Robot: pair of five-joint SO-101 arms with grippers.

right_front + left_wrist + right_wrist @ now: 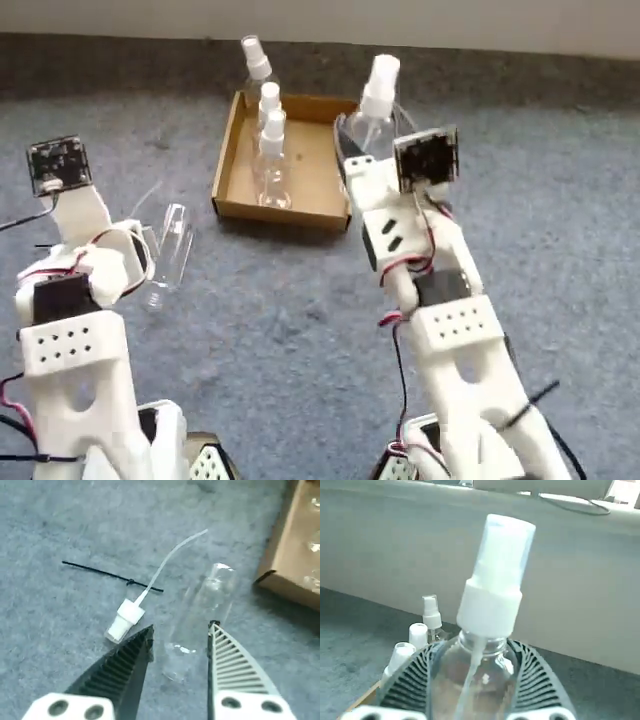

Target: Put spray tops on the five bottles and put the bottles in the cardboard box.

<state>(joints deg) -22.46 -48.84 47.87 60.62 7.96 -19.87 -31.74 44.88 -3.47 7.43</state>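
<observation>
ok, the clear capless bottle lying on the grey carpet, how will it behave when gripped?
Likely rolls: the clear capless bottle is round and on its side, though the grey carpet should damp that. Probably light; it looks empty. Its smooth wall may slip in the open left gripper above it.

The left arm [70, 335] and right arm [450, 320] are white printed plastic, with black servos set between the shells. Each upper shell carries rows of small round holes. Thin red, black and white cables loop along the joints. A square black circuit board [58, 162] sits on each wrist. The left gripper [182, 628] has one black finger [120, 667] and one pale grey finger [232, 665], both triangular and ribbed, with screw holes in the white base. The right gripper [477, 650] has dark ribbed fingers [405, 685].
</observation>
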